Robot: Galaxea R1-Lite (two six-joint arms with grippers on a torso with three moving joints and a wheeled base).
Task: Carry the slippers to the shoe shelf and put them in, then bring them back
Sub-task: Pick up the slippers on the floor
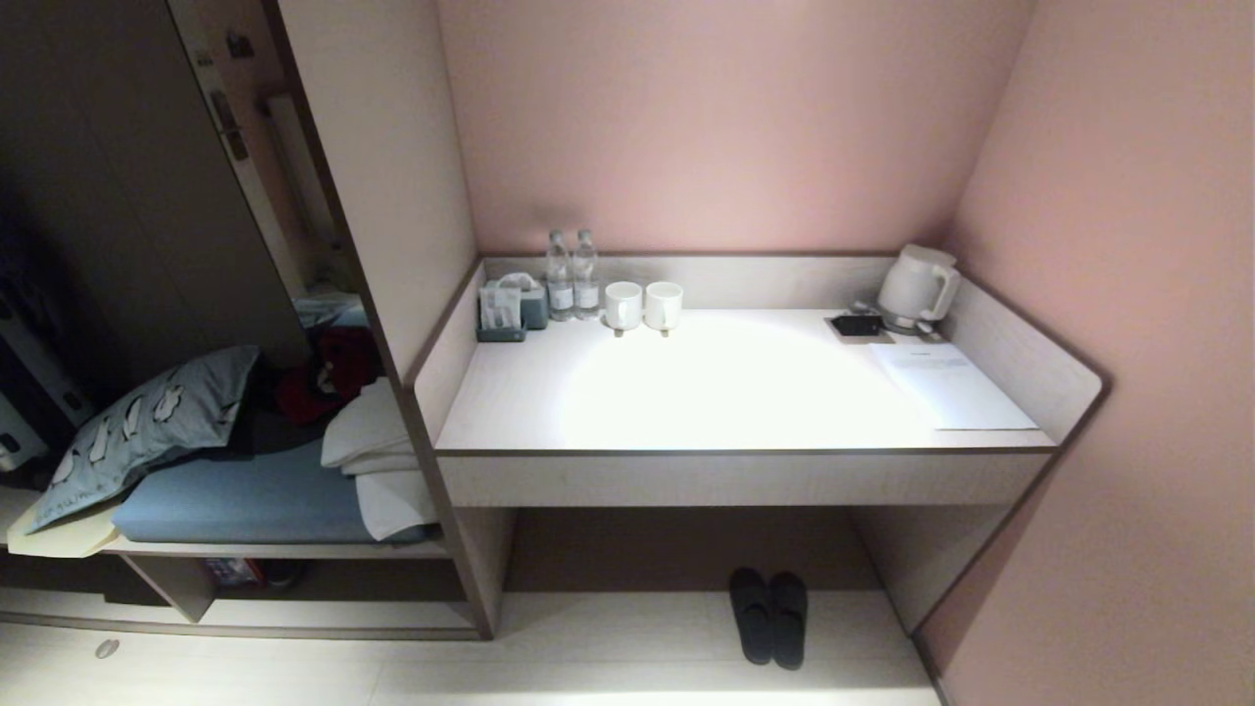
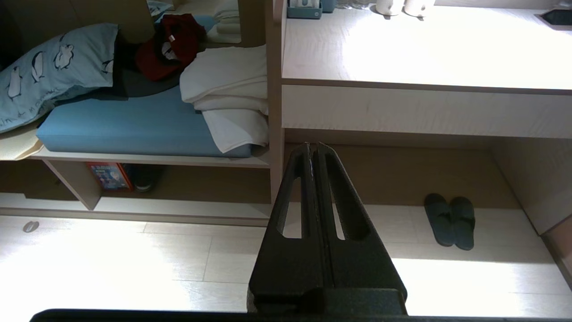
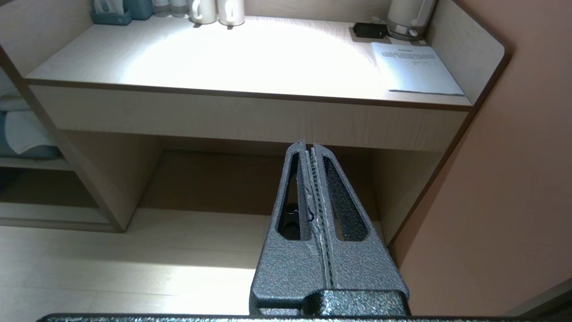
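Under the desk (image 1: 745, 392), the slippers (image 1: 769, 618) lie side by side on the floor, touching. Left end effector (image 2: 313, 150) and right end effector (image 3: 309, 147) hang apart from them, fingers pressed together, holding nothing.

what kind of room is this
Probably a hotel room: a built-in desk holds a kettle, two mugs and water bottles, with slippers on the floor underneath.

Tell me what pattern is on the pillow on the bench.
Penguins on pale blue; the pillow shows best in the left wrist view.
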